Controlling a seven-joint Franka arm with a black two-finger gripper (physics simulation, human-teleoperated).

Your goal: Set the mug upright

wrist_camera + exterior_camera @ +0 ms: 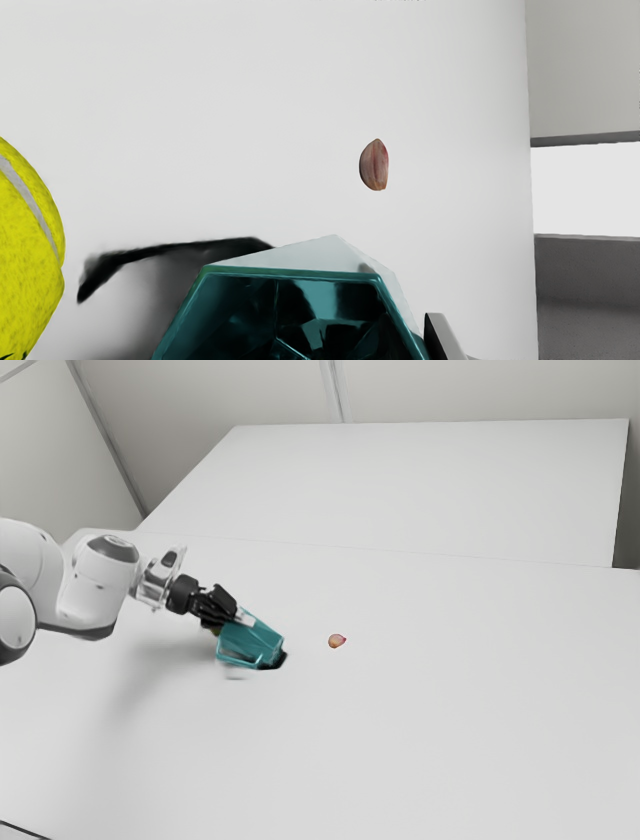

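The black gripper reaches down to the teal faceted mug, which is tilted over, in the exterior view. In the wrist view the mug has its open mouth toward the camera, and part of the gripper lies against the outside of its wall. The far side of the contact is hidden, so whether the mug is gripped cannot be told.
A yellow tennis ball lies beside the mug and partly behind the gripper in the exterior view. A small reddish-brown clove-like piece rests on the white table, to the exterior view's right of the mug.
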